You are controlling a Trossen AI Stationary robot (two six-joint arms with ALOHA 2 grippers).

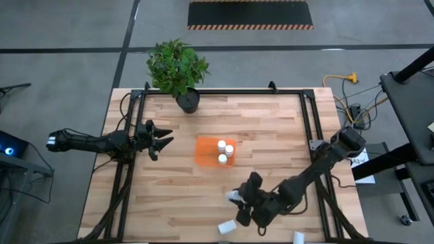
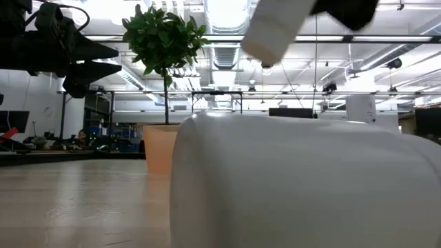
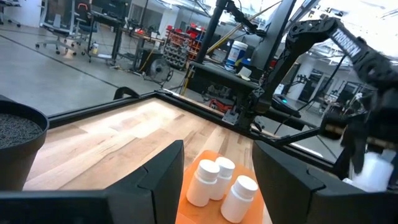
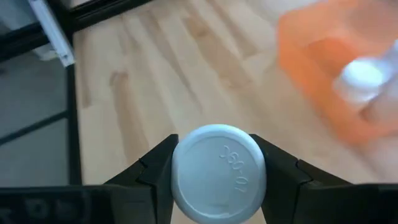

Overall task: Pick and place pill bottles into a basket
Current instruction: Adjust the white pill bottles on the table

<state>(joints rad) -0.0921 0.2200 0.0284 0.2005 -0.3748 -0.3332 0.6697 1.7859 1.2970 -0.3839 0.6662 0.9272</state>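
High view shows the right gripper (image 1: 239, 198) low near the front of the table, just right of centre, with a white pill bottle (image 1: 234, 196) between its fingers. Right wrist view settles the grip: the two dark fingers press on either side of the bottle's round base or cap (image 4: 217, 173), so this claw is pinching the bottle and carrying it clear of the wood.

The orange basket (image 1: 205, 150) sits near the middle of the table, farther back and a little left of the held bottle, with three bottles (image 1: 224, 150) standing upright together in its right half. Two more lie at the near edge: one on its side (image 1: 226, 227) close to the right arm, another (image 1: 298, 237) farther right.

The left gripper (image 1: 163, 140) waits left of the basket, fingers spread, holding nothing.

The step in hand looks like carrying the bottle to the basket. To do it well, I would keep the bottle high enough to clear the rim, aim for the empty left half so the standing bottles are not knocked, lower before releasing, and steer wide of the waiting left arm.
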